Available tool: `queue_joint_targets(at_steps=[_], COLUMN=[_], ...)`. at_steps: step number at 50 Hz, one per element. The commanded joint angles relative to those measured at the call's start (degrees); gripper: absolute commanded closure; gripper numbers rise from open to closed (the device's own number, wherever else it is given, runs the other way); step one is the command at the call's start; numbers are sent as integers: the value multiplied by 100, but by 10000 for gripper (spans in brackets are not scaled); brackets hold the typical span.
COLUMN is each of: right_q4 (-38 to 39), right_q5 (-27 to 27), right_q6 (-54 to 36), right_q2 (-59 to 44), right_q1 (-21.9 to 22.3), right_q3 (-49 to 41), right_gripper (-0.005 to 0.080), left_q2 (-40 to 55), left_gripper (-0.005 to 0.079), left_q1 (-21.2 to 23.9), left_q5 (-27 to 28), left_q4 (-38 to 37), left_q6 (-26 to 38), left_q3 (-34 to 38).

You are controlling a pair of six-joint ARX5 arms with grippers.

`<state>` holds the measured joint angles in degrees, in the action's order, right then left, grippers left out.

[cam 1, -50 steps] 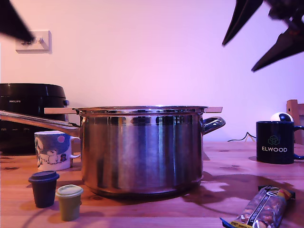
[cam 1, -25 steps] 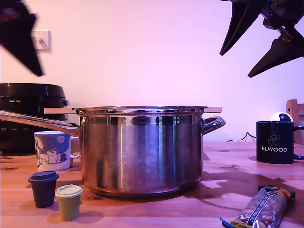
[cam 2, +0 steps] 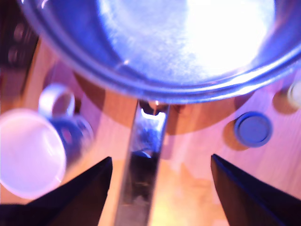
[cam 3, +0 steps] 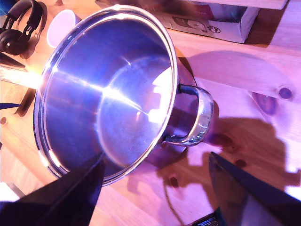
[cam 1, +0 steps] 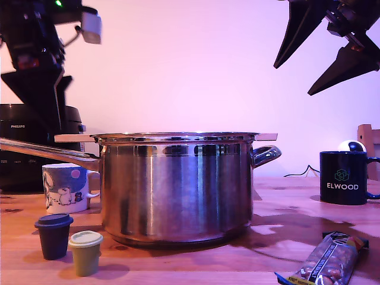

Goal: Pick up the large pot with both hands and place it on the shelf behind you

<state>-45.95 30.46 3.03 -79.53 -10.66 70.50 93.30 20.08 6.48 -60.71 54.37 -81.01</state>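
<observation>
1. The pot (cam 1: pixel 178 187) stands on the table (cam 1: pixel 297 208), mid-frame in the exterior view, long handle (cam 1: pixel 47 151) toward that view's left, loop handle (cam 1: pixel 265 155) toward its right.
2. A thin pale board (cam 1: pixel 264 137) shows behind the rim in the exterior view, its ends sticking out on both sides; the second wrist view shows part of it.
3. My first gripper (cam 2: pixel 160 188) hangs above the long handle (cam 2: pixel 143 174), fingers spread wide either side, touching nothing. In the exterior view it is the dark arm (cam 1: pixel 35 65) at upper left.
4. My second gripper (cam 3: pixel 155 188) hangs above the loop handle (cam 3: pixel 197 117), fingers wide apart, clear of the pot (cam 3: pixel 103 94). In the exterior view it is at upper right (cam 1: pixel 320 47).
5. The wrist views alone show the pot's bare inside.
6. Only the exterior view clearly shows the black cooker (cam 1: pixel 24 148), the dark mug (cam 1: pixel 344 177) and the snack bar (cam 1: pixel 326 261).
7. The first wrist view shows a white mug (cam 2: pixel 37 146) and a dark cup lid (cam 2: pixel 253 128); the exterior view has them at lower left (cam 1: pixel 66 187) (cam 1: pixel 53 234), beside a green cup (cam 1: pixel 86 252).
8. Only the second wrist view shows headphones (cam 3: pixel 21 26) and a box (cam 3: pixel 207 19).
</observation>
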Motion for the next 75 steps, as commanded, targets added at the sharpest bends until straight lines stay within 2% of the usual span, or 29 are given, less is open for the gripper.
queue_joint_targets(at_steps=[1, 19, 33, 52, 75], right_q4=[35, 68, -17, 170, 623], right_q5=[-2, -9, -560, -570, -555], right_q6=[-48, -199, -11, 168, 289], right_q2=[-46, -46, -138, -1257, -1357], right_q1=[-59, -59, -59, -59, -59], right_q3=[66, 66, 66, 68, 164], right_gripper=[119, 119, 119, 119, 119], left_q2=[221, 837, 1091, 1172, 1172], left_gripper=[136, 136, 136, 136, 136], left_q1=[24, 72, 136, 186, 256], left_q5=[-15, -267, -310, -334, -400], left_q4=[26, 50, 120, 98, 94], left_q6=[136, 446, 514, 522, 520], left_q3=[-142, -208, -210, -212, -212])
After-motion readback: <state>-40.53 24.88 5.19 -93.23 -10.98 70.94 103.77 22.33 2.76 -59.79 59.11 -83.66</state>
